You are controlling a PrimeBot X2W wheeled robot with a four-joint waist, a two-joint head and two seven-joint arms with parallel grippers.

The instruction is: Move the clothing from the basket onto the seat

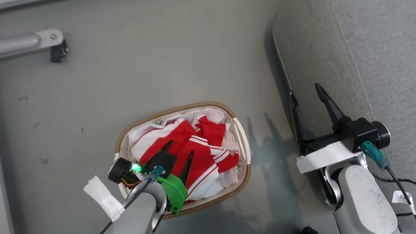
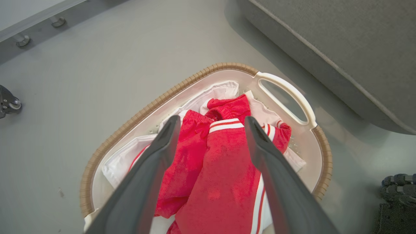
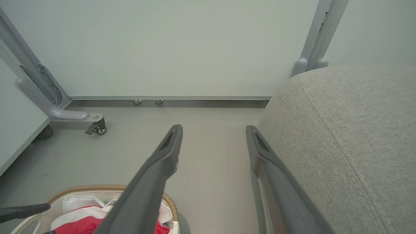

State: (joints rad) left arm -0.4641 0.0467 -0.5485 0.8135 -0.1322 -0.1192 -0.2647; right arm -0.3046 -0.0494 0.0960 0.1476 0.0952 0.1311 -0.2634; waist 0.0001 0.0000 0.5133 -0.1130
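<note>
Clothing (image 2: 224, 156): red cloth with white stripes, crumpled in one heap inside the basket. I cannot tell where one piece ends and the next begins.
Left gripper (image 2: 212, 119): fingers spread wide with nothing between them, poised over the middle of the heap, either side of a striped band. I cannot tell whether the tips touch cloth.
Handling, my judgement: soft, light and limp. It will sag and trail from a pinch and may drag its neighbour along, or the white cloth at the edges.
Hold, my judgement: I would take the raised red fold between the fingers, pinched deep enough to catch several layers and kept off the white cloth.
Basket (image 2: 139, 114): oval and white, with a brown woven rim and a handle at the end nearest the seat. It stands on the floor (image 1: 146, 65), near the seat but apart from it.
Right gripper (image 1: 304, 88): fingers wide apart and empty, beside the seat's rounded front edge, well apart from the basket.
Seat (image 1: 373, 65): grey woven cushion with a stitched seam, to the right of the basket.
Frame leg (image 1: 32, 40): metal, with a caster, far left.
Progress, my judgement: not begun. All the red cloth I see lies in the basket.
</note>
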